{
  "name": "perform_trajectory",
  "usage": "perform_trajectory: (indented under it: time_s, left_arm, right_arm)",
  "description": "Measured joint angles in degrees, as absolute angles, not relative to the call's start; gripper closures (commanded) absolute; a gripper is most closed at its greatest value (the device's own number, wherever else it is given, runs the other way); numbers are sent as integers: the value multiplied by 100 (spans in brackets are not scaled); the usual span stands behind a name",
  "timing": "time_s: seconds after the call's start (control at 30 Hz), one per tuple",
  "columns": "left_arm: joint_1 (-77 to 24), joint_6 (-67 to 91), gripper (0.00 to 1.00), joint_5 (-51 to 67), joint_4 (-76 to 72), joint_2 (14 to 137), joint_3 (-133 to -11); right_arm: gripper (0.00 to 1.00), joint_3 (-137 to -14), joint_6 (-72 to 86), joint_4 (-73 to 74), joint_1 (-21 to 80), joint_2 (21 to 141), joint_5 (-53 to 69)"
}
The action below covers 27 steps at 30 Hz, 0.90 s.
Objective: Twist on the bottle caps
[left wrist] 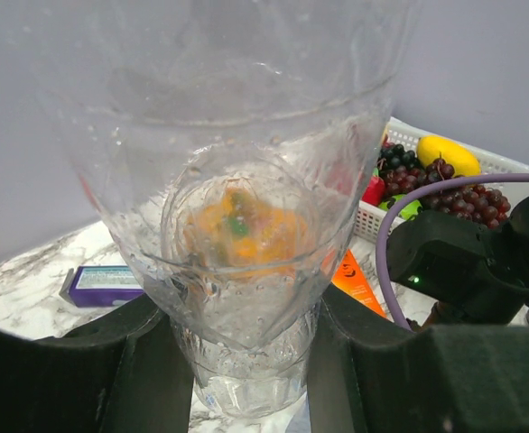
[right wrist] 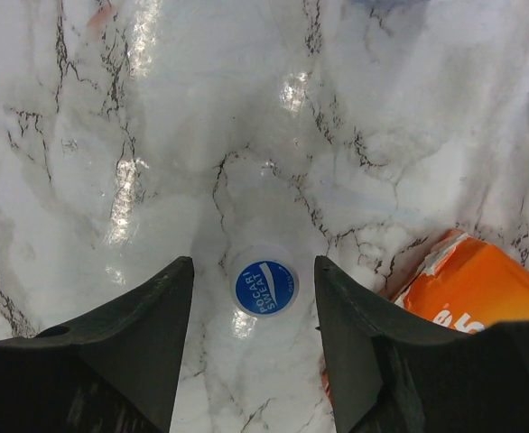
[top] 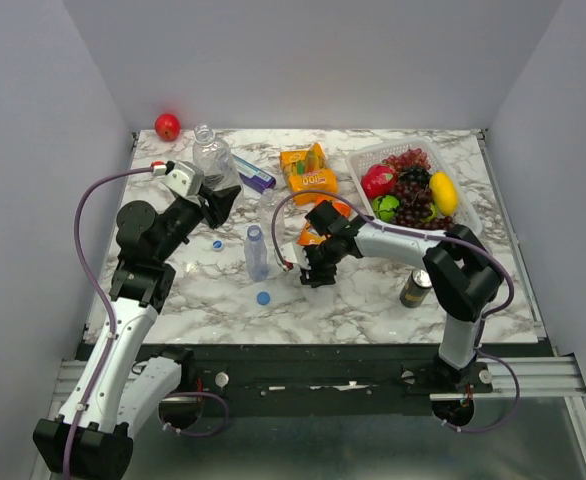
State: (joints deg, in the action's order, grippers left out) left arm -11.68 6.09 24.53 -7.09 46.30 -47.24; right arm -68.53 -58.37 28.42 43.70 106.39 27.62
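Blue cap [right wrist: 264, 287] with white lettering lies flat on the marble surface [right wrist: 156, 108], centred between the spread fingers of the right claw [right wrist: 254, 262]. The claw points down at a slant, open, with neither finger touching the cap. The right arm [top: 413, 245] stretches leftward from its base at lower right to the middle of the overhead frame.

The left arm [top: 148, 250] reaches toward the upper left, where the left claw [top: 218, 195] is clamped on a clear bottle [top: 213, 160] whose uncapped neck points toward the top of the frame. A second bottle [top: 256, 250] stands upright and capless at centre, with two loose caps [top: 263, 297] on the surface near it.

A white basket [top: 425, 150] at upper right holds dark grapes [top: 410, 195], a yellow lemon [top: 443, 192], a red fruit [top: 378, 180] and a green one [top: 385, 207].

Only the right wrist view shows the lettered cap under the claw; from above, the claw hides that spot. The left wrist view shows the gripped bottle filling the frame between both fingers [left wrist: 84, 379]. The red ball [top: 167, 126], the dark can [top: 415, 288] and the orange packets [top: 306, 170] appear together only from above.
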Motion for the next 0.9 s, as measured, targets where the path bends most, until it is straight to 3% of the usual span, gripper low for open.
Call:
perform_trajectory:
  time_s: [0.23,0.57,0.7,0.9]
  left_arm:
    - [-1162,655,100,2456,-718,4652,-4713]
    - [-1162,722,100,2512,-760,4663,-4604]
    - [-1166,718,100,2781,-764,4698,-4598]
    - [-1999,272,100,3448,-703,4827,-4692]
  right_arm:
    - [44,-6862,-5944,2976,4421,10661,2578]
    - [67,-7000,-6001,3092,4429,10761,2370]
    - [71,-7032,-5900,3138,4429,10728,2355]
    - [74,-7063,-5315,3822,4353,9443,2403]
